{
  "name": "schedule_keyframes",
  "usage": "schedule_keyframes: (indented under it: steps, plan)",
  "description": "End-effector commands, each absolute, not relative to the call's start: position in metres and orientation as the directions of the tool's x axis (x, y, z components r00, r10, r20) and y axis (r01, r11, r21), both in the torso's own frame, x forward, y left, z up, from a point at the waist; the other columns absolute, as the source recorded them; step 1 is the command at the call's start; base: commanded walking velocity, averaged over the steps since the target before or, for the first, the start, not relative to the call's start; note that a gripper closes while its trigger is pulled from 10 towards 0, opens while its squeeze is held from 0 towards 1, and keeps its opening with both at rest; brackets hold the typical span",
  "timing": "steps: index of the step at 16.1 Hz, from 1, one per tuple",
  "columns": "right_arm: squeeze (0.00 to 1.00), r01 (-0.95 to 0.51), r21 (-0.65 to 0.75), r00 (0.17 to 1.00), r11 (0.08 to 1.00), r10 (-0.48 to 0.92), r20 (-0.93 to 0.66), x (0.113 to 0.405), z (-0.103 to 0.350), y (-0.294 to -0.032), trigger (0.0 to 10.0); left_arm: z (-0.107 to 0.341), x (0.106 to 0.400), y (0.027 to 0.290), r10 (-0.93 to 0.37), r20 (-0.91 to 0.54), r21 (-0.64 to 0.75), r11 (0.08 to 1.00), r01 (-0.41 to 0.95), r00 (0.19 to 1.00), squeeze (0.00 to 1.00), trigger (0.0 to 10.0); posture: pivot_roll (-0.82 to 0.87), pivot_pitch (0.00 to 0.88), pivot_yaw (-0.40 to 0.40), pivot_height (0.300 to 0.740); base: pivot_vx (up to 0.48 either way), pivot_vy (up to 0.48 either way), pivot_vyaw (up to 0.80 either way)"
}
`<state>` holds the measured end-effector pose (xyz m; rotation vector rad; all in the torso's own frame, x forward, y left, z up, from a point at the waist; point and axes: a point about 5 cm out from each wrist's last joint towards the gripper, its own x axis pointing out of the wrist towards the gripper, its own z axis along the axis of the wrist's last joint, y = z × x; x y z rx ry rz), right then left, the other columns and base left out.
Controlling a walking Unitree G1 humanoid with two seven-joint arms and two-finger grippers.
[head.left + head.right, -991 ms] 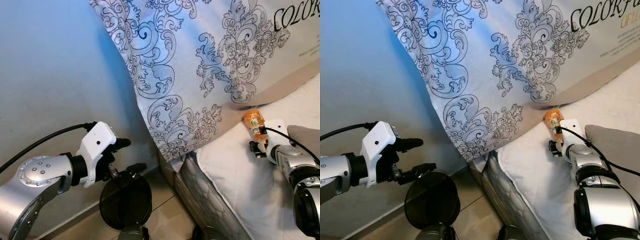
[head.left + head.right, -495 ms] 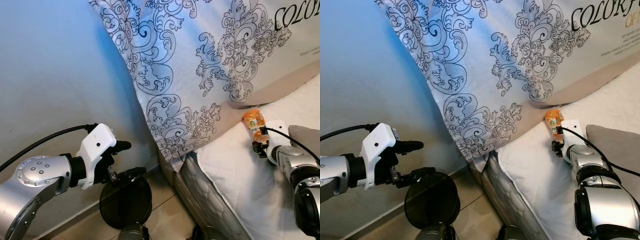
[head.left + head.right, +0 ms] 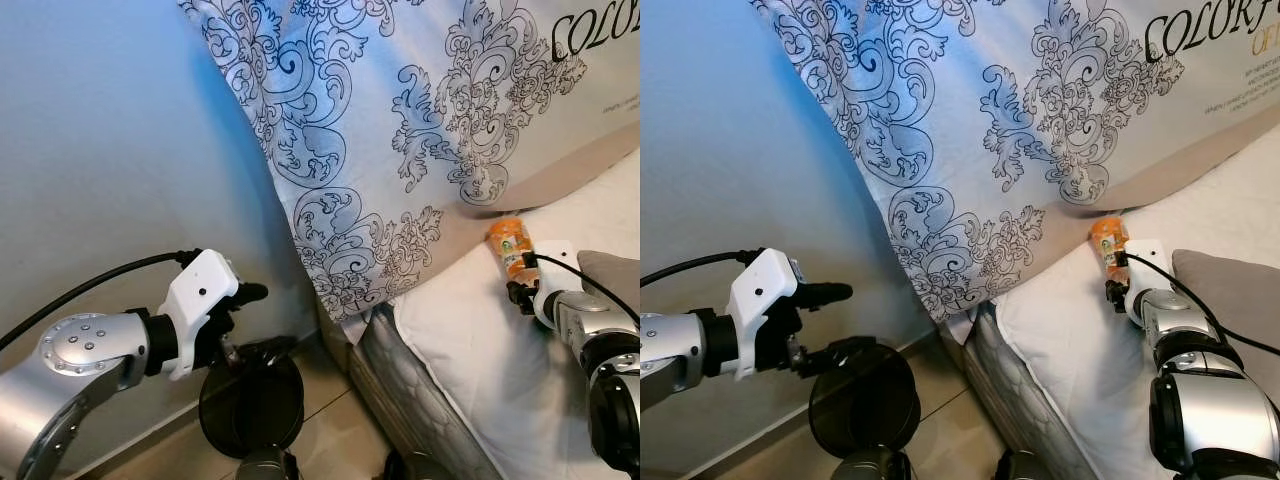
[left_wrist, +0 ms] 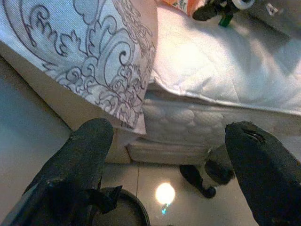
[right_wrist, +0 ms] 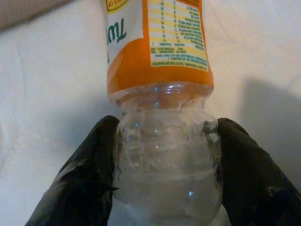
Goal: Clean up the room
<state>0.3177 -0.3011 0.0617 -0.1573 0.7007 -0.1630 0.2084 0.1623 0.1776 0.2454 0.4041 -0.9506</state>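
A clear plastic bottle (image 3: 508, 243) with an orange label lies on the white bed sheet, close under the patterned pillow. My right gripper (image 5: 165, 181) is shut on the bottle (image 5: 157, 52), one black finger pressed on each side of its clear end. My left gripper (image 3: 264, 320) is open with nothing in it. It hovers just above a round black bin (image 3: 250, 405) on the floor beside the bed, and its wrist view looks across the bed corner.
A large pillow (image 3: 400, 130) with a grey scroll pattern leans against the blue-grey wall (image 3: 100, 150) and overhangs the mattress (image 3: 400, 380) corner. A grey cushion (image 3: 612, 270) lies on the bed by my right arm. Beige floor tiles (image 3: 330, 440) surround the bin.
My left gripper has shifted slightly sideways. The right gripper and the bottle have barely moved.
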Motion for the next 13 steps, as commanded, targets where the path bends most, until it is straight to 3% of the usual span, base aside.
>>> schedule_keyframes:
  steps: [1, 4, 6, 9, 12, 13]
  plan:
    - [0.0, 0.118, -0.14, 0.776, 0.983, -0.179, -0.604, 0.321, 0.064, -0.298, 0.0, 0.175, 0.21, 0.164, -0.723, -0.437, 0.03, 0.583, 0.812, 0.536, 0.0, 10.0, 0.2, 0.055, 0.054, 0.74, 0.0, 0.0, 0.0]
    - [0.0, 0.156, 0.025, 0.845, 0.987, -0.121, -0.521, 0.33, 0.074, -0.292, 0.0, 0.17, 0.214, 0.158, -0.71, -0.386, 0.006, 0.636, 0.771, 0.589, 0.0, 10.0, 0.15, 0.0, 0.02, 0.74, 0.0, 0.0, 0.0]
    - [0.0, 0.147, 0.194, 0.902, 0.97, -0.051, -0.429, 0.331, 0.077, -0.288, 0.0, 0.165, 0.221, 0.155, -0.646, -0.319, -0.004, 0.732, 0.681, 0.693, 0.0, 10.0, 0.1, 0.0, -0.003, 0.74, 0.0, 0.0, 0.0]
    - [0.0, 0.113, 0.278, 0.941, 0.954, -0.013, -0.339, 0.326, 0.08, -0.287, 0.0, 0.16, 0.228, 0.156, -0.573, -0.299, 0.006, 0.798, 0.602, 0.763, 0.0, 10.0, 0.07, 0.0, -0.007, 0.74, 0.0, 0.0, 0.0]
    - [0.0, 0.066, 0.411, 0.996, 0.909, -0.034, -0.086, 0.303, 0.096, -0.276, 0.0, 0.159, 0.24, 0.155, -0.467, -0.235, 0.035, 0.872, 0.488, 0.852, 0.0, 10.0, 0.02, 0.0, 0.001, 0.74, 0.0, 0.0, 0.0]
    - [0.0, 0.055, 0.421, 0.998, 0.905, -0.033, -0.059, 0.299, 0.098, -0.271, 2.6, 0.159, 0.241, 0.155, -0.452, -0.226, 0.04, 0.881, 0.472, 0.863, 0.0, 10.0, 0.01, 0.0, 0.003, 0.74, 0.0, 0.0, 0.0]
